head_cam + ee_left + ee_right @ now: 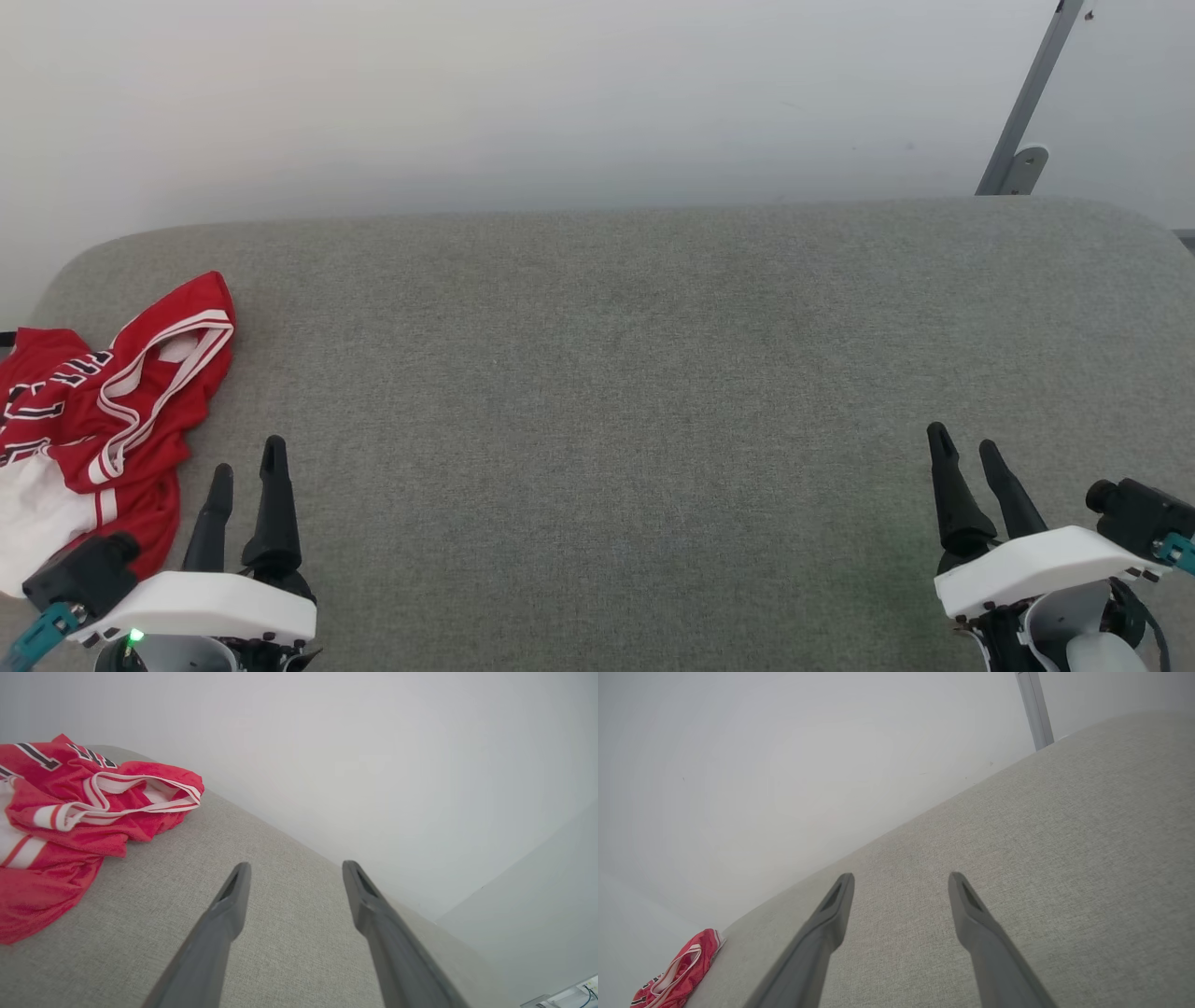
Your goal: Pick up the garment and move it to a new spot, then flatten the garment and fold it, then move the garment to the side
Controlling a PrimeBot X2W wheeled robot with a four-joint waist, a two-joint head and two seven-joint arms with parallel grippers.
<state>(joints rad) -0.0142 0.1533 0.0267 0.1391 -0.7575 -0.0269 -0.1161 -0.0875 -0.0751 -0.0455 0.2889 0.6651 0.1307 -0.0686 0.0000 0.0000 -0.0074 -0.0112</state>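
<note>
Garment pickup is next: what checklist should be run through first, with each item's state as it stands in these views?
1. Left gripper fingers apart, nothing between them: ok.
2. Right gripper fingers apart, nothing between them: ok.
3. Garment close to one gripper: ok, it lies just beside the left gripper, far from the right one.
4. Nothing lying on the garment: ok.
5. Whole garment in sight: not ok; it is crumpled, and the head view's left edge cuts it off.
6. Grey surface has room for a new spot: ok, a wide bare stretch lies between the grippers.
</note>
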